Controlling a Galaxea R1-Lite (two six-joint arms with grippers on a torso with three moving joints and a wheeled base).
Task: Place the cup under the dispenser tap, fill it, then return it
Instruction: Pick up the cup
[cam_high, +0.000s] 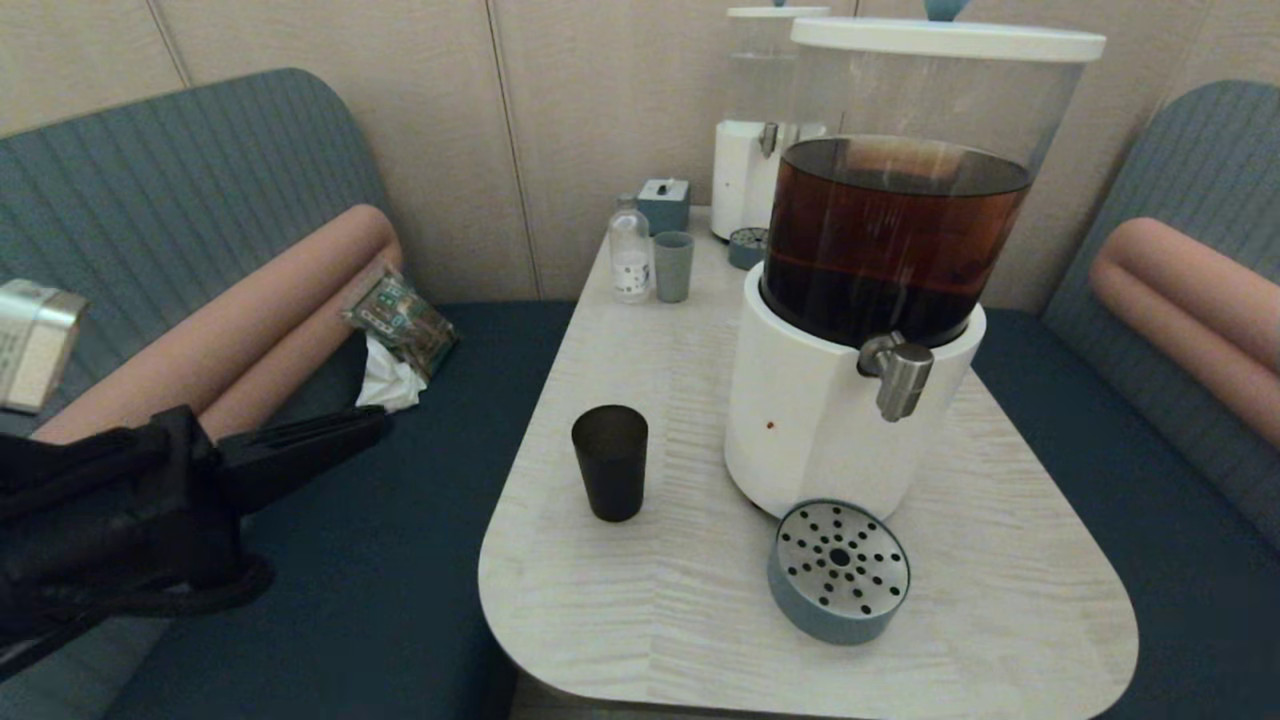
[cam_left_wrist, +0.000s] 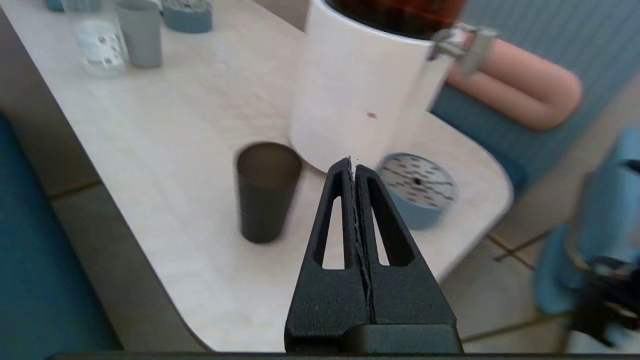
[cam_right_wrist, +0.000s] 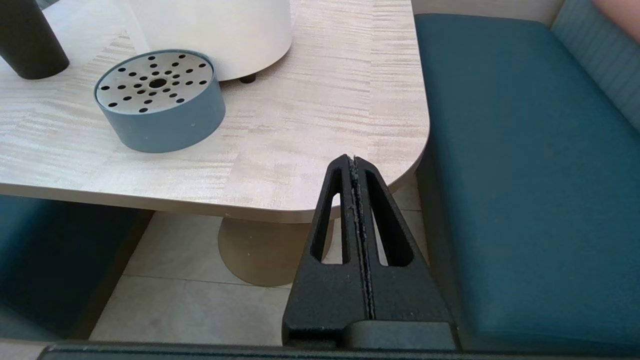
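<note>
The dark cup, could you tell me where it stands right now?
In the head view the dark cup stands upright on the table, left of the brown-liquid dispenser, apart from it.

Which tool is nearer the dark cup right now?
Left. The left tool hangs shut off the table's left edge, level with the cup; the right tool, also shut, sits below the table's near right corner.

Cup (cam_high: 610, 462): matt dark plastic. Dispenser tap (cam_high: 897, 371): brushed steel. Table (cam_high: 1000, 560): pale wood-grain laminate, smooth. Drip tray (cam_high: 838, 571): perforated metal top.
</note>
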